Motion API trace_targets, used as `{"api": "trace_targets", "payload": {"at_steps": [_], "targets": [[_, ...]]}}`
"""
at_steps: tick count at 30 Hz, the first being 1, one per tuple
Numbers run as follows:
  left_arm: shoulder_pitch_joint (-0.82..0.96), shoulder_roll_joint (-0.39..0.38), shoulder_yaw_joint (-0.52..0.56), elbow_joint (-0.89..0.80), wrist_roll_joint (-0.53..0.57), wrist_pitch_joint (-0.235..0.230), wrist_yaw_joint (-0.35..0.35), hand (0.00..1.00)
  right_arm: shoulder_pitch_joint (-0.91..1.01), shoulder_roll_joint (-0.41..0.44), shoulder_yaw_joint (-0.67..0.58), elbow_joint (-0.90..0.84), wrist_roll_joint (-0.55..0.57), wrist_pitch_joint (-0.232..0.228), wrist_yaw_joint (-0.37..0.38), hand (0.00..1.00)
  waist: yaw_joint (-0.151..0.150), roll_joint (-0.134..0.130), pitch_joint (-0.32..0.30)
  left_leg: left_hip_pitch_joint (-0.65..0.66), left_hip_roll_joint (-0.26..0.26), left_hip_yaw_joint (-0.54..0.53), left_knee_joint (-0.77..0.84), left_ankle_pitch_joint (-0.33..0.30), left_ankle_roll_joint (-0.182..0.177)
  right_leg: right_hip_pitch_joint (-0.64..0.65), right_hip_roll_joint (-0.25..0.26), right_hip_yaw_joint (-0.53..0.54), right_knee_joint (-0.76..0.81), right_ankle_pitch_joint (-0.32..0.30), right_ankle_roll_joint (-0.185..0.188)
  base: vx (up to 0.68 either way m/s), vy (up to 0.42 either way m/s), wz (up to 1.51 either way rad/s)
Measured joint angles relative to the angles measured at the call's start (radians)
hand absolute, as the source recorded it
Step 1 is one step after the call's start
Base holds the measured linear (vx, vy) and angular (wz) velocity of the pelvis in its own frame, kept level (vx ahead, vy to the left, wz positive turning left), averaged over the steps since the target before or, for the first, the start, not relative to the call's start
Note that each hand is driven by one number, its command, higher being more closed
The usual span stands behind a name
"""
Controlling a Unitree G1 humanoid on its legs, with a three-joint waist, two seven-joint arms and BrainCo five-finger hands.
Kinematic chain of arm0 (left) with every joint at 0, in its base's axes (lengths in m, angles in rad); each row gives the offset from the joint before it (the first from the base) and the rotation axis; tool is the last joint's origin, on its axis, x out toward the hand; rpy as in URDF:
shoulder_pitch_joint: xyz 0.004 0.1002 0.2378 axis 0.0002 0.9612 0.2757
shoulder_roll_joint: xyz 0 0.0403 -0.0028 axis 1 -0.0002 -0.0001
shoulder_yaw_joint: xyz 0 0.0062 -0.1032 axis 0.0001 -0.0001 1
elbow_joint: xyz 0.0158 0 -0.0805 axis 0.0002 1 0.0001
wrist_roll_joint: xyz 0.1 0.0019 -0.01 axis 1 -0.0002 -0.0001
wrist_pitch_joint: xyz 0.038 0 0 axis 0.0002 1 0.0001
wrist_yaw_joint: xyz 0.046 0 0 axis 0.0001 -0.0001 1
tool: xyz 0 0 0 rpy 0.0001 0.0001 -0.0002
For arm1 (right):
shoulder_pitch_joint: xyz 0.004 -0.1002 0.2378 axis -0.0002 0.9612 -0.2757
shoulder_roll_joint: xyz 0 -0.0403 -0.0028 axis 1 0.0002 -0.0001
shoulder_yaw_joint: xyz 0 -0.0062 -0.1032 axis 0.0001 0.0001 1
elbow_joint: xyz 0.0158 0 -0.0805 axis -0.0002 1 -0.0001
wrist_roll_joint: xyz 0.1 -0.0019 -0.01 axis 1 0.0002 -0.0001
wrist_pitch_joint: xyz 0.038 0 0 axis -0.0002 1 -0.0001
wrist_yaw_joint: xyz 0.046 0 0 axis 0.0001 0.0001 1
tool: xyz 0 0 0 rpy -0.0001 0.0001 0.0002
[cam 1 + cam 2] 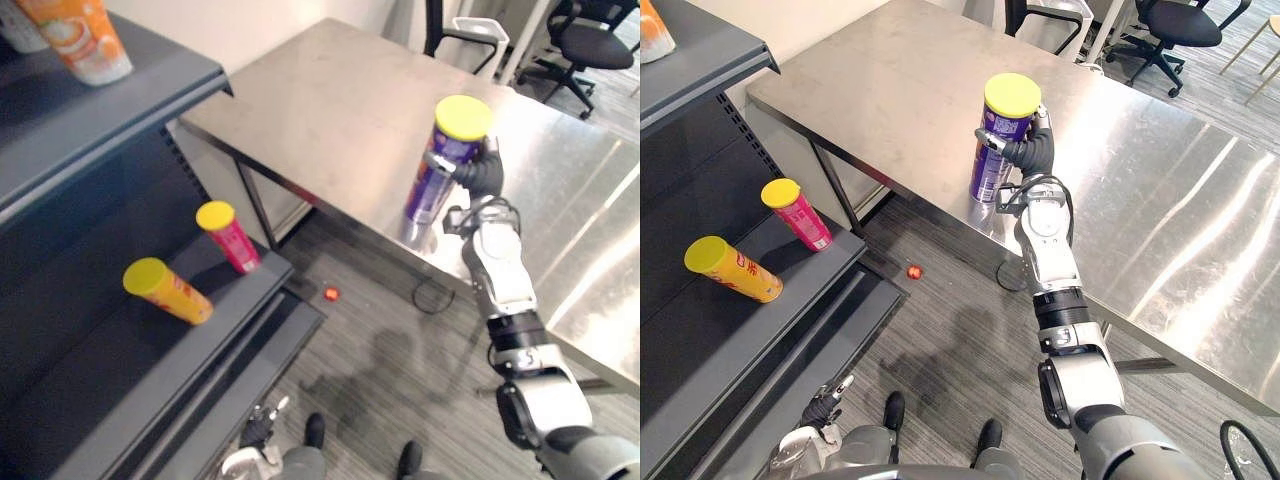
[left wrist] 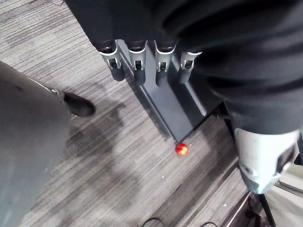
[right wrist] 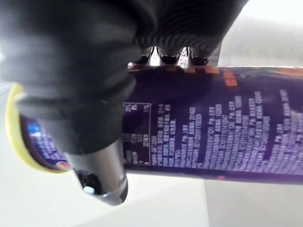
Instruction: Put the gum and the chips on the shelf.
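— What has the right hand got?

— A purple chips can with a yellow lid. The fingers are curled round one side of the body and the thumb presses the other, so the grip is clamped just under the lid.

— Where is the can?

— At about 2 o'clock in the head views, leaning a little over the near edge of the steel table. I cannot tell whether its base touches the metal.

— And the left hand?

— Low at 7 o'clock, hanging above the striped grey floor. Its fingers are straight and hold nothing.

— Anything on the shelf unit?

— It stands at 9 o'clock. On the middle board stands an orange can with a yellow lid. A pink can, also yellow-lidded, stands at 1 o'clock from it, near the board's front corner. An orange pouch sits on the top board.

— And the gum?

— A small red round thing lies on the floor at 8 o'clock from the purple can, just off the shelf's base corner. Whether that is gum, I cannot tell.
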Motion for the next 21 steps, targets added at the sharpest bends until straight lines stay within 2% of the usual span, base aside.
{"api": "trace_targets", "payload": {"at_steps": [10, 12, 17, 19, 21], "targets": [[-0.004, 0.006, 0.002, 0.025, 0.031, 0.001, 0.005, 0.00, 0.202, 0.010, -0.020, -0.210, 0.002, 0.014, -0.002, 1.00, -0.007, -0.013, -0.034, 0.008, 0.004, 0.012, -0.002, 0.000, 0.000, -0.001, -0.004, 0.016, 0.001, 0.000, 0.000, 0.00, 0.000, -0.02], [-0.003, 0.006, 0.009, 0.025, 0.047, 0.002, 0.005, 0.00, 0.250, 0.010, -0.047, -0.270, 0.002, 0.018, 0.000, 1.00, -0.016, -0.013, -0.036, 0.013, 0.005, 0.019, -0.002, 0.000, 0.000, -0.001, -0.004, 0.022, 0.002, 0.000, 0.000, -0.02, -0.006, -0.11], [0.004, 0.008, 0.023, 0.048, 0.069, 0.009, 0.004, 0.00, 0.320, -0.014, -0.122, -0.485, 0.053, 0.004, 0.022, 1.00, -0.060, -0.012, -0.045, 0.046, 0.011, 0.070, -0.009, -0.004, -0.002, -0.004, 0.000, 0.073, 0.006, 0.003, 0.005, -0.05, -0.009, -0.30], [0.005, 0.007, 0.025, 0.060, 0.069, 0.009, 0.004, 0.00, 0.355, -0.038, -0.158, -0.556, 0.066, -0.007, 0.024, 1.00, -0.065, -0.011, -0.066, 0.051, 0.015, 0.092, -0.012, -0.008, -0.003, -0.015, 0.004, 0.095, 0.007, 0.004, 0.007, -0.04, -0.009, -0.36], [0.022, 0.007, 0.034, 0.070, 0.070, 0.010, 0.001, 0.00, 0.386, -0.058, -0.202, -0.621, 0.092, -0.027, 0.024, 1.00, -0.088, -0.009, -0.095, 0.062, 0.018, 0.112, -0.020, -0.010, -0.005, -0.020, 0.008, 0.114, 0.007, 0.005, 0.007, -0.01, -0.012, -0.25]]}}
